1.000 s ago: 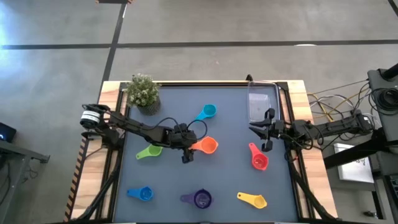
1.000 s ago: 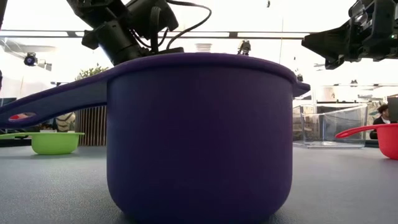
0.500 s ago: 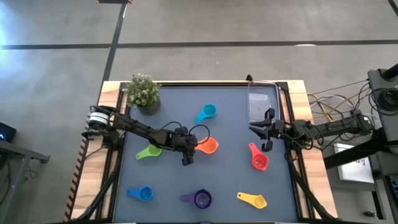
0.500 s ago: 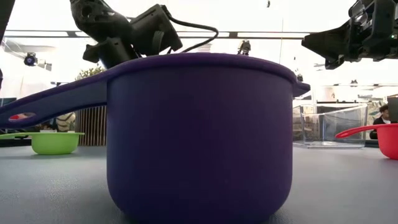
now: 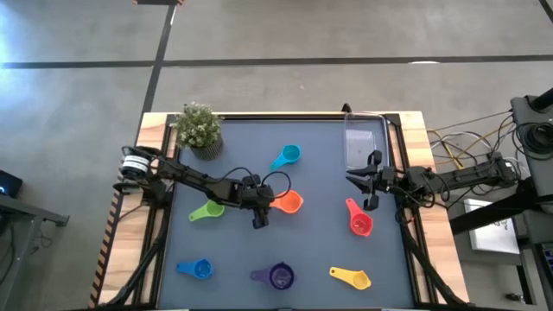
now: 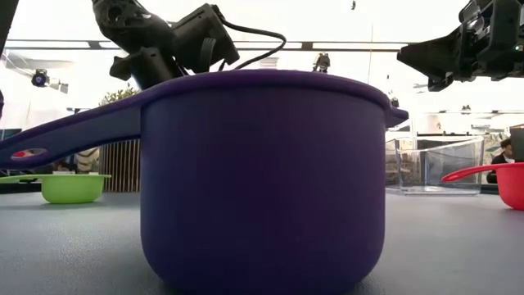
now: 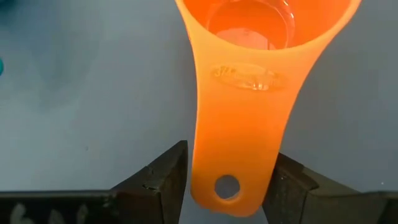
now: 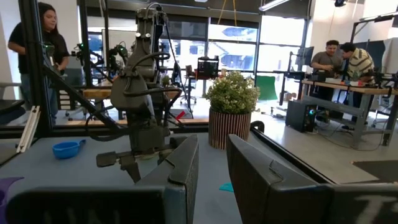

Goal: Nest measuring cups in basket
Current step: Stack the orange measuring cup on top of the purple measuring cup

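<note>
2 fingers of left tool [image 7: 227,180] apart around orange cup [image 7: 249,93] handle, right tool [image 5: 370,181] apart beside basket [image 5: 365,142]

Two dark, slender jointed arms. The left arm [image 5: 186,177] bears a pale band at its base, at the left of the high view, and a black cable looping above its wrist (upper left of the low view). The right arm [image 5: 458,177], at right, is all dark. Finger [image 7: 158,180] faces are flat, grey and wedge-shaped.
</note>
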### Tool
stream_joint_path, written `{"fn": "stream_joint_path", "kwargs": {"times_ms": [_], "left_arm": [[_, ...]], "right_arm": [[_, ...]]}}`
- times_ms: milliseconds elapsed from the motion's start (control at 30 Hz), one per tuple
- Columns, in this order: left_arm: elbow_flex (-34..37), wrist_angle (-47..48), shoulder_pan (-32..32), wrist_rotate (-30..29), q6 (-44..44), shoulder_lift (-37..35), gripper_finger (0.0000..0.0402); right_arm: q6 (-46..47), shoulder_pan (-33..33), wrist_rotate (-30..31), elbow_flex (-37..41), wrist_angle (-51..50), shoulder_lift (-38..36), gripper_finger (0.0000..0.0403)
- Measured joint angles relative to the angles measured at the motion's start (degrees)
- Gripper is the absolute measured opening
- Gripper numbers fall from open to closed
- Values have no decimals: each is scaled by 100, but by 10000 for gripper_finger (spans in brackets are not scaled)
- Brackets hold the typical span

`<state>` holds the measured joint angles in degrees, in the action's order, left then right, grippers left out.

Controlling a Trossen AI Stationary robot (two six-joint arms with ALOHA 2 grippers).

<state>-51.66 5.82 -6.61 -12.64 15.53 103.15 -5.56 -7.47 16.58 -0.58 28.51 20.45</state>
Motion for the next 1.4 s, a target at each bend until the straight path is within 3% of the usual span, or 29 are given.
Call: {"fn": "stream_joint_path", "kwargs": {"times_ms": [233, 467, 800, 933, 1400], "left_arm": [[0, -10, 0, 5, -41, -2, 149], [0, -20, -4, 10, -129, -24, 97], [-2, 133, -12, 25, -321, -382, 101], [-2, 292, -88, 345, -308, -690, 97], [-7, 848, -1437, 333, 78, -1506, 97]], "right_arm": [[0, -2, -1, -2, 0, 0, 73], [0, 0, -2, -2, 0, 0, 73], [0, -1, 0, -2, -1, 0, 73], [0, -1, -2, -2, -1, 0, 73], [0, 0, 0, -2, 0, 0, 73]]}}
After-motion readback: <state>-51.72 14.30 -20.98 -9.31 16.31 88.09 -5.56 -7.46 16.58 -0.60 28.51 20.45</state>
